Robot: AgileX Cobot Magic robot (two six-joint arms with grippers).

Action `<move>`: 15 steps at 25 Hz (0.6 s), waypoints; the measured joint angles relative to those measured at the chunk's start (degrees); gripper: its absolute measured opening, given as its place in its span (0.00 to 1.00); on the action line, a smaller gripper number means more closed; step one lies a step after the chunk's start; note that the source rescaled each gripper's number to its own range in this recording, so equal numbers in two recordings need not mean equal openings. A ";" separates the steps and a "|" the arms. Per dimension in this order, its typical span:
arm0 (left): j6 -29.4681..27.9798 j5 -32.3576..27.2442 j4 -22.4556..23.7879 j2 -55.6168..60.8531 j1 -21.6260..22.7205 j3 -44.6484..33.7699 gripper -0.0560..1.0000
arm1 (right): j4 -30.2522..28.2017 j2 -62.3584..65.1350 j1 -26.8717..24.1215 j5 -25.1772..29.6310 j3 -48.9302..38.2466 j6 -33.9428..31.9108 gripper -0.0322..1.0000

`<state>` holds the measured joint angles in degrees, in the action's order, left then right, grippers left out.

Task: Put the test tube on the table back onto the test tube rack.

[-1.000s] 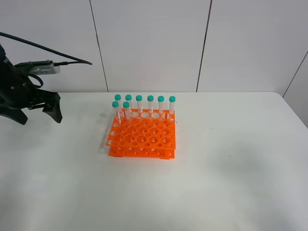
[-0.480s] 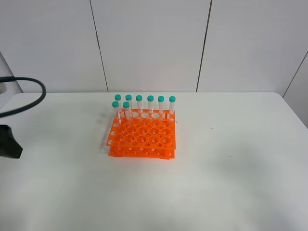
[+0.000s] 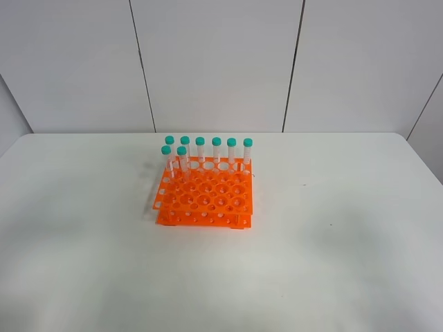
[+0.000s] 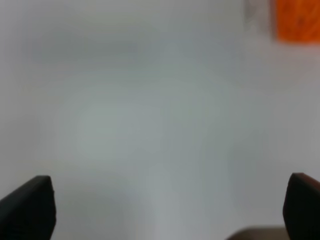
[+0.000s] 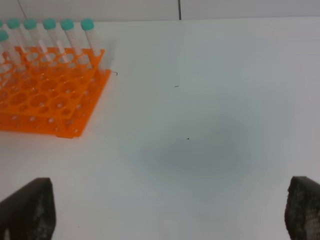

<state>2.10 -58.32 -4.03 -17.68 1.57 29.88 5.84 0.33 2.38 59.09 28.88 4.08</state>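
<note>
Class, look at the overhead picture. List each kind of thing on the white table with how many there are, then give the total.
teal-capped test tubes: 8, all standing in the rack
orange test tube rack: 1
Total: 9

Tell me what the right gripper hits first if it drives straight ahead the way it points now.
Probably bare table. The open right gripper aims at empty white tabletop, and the test tube rack sits well off to one side. Depth is hard to judge.
</note>
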 joint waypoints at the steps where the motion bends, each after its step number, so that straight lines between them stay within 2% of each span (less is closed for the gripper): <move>1: 0.00 0.00 0.00 2.04 0.00 0.00 1.00 | 0.00 0.00 0.00 0.00 0.00 0.00 1.00; 15: 0.00 0.00 -0.18 17.68 0.00 0.00 1.00 | 0.00 0.00 0.00 0.00 0.00 0.00 1.00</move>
<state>2.10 -58.32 -4.21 0.00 1.57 29.88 5.84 0.33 2.38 59.09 28.88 4.08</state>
